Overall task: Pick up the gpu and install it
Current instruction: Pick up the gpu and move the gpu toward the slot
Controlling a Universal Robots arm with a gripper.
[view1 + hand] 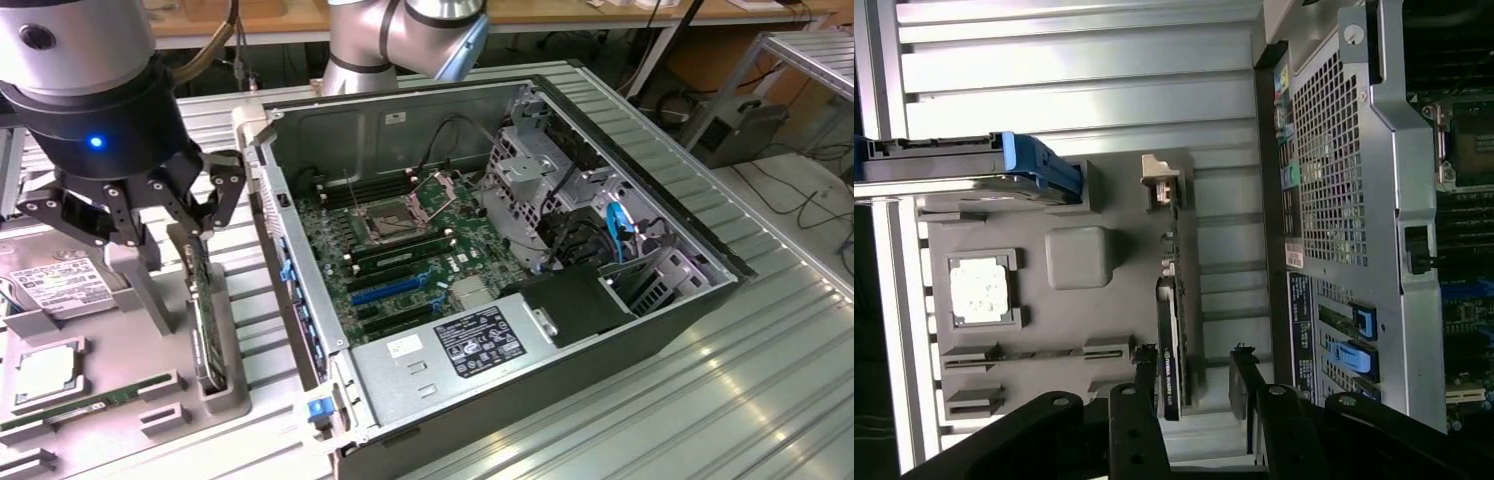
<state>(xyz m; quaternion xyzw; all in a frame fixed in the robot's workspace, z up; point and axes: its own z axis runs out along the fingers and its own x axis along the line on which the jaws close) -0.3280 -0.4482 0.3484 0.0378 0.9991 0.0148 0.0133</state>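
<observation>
gpu (1168, 340) stands on edge just below the wide-spread hand (1192, 360).

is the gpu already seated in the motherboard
No, the gpu stands on edge in a slot of the grey tray, outside the open computer case.

light: bright, even | glare: ribbed metal table (747, 400) | shadows: soft, faint
</observation>
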